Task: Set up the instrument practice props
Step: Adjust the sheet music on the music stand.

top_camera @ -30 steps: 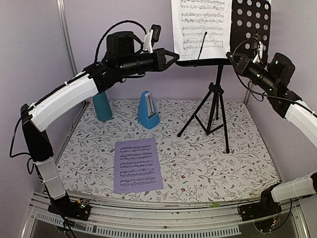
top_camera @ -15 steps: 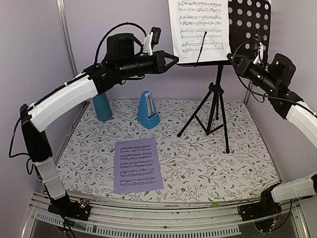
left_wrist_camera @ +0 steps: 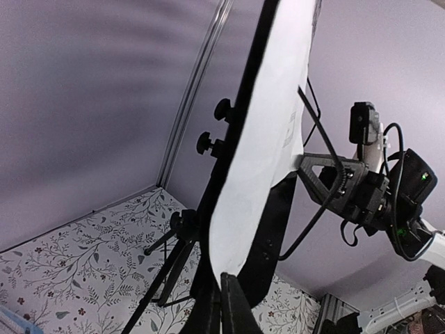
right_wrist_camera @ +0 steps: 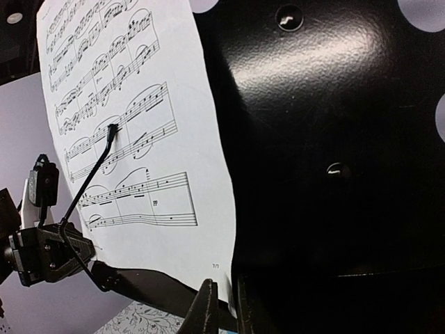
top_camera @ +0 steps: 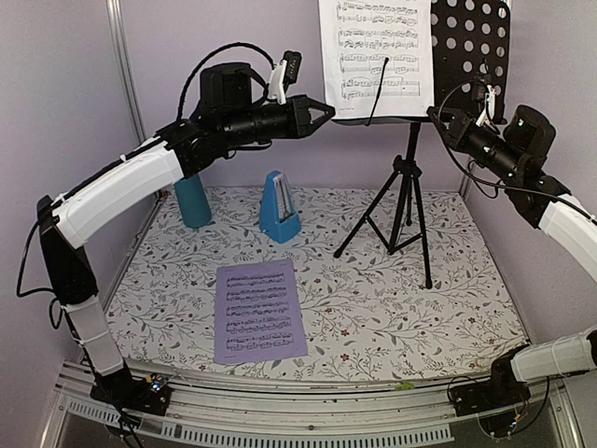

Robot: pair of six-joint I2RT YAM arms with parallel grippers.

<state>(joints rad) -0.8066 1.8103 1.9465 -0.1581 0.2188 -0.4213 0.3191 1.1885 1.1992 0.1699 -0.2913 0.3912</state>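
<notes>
The black music stand stands at the back right, with its perforated tray up high. The white page leans on the tray behind a thin wire arm. My left gripper is shut on the page's lower left corner. My right gripper is at the lower right corner, where its jaws stand slightly apart with the paper's edge loose between them. The lavender page lies flat on the table in front. The blue metronome stands behind it.
A teal cup stands at the back left, under my left arm. The stand's tripod legs spread over the right half of the floral table cover. Lilac walls close in the back and sides.
The white page has shifted slightly down and straightened on the tray. My right jaws have parted a little from the paper's corner. The left gripper has stayed put.
</notes>
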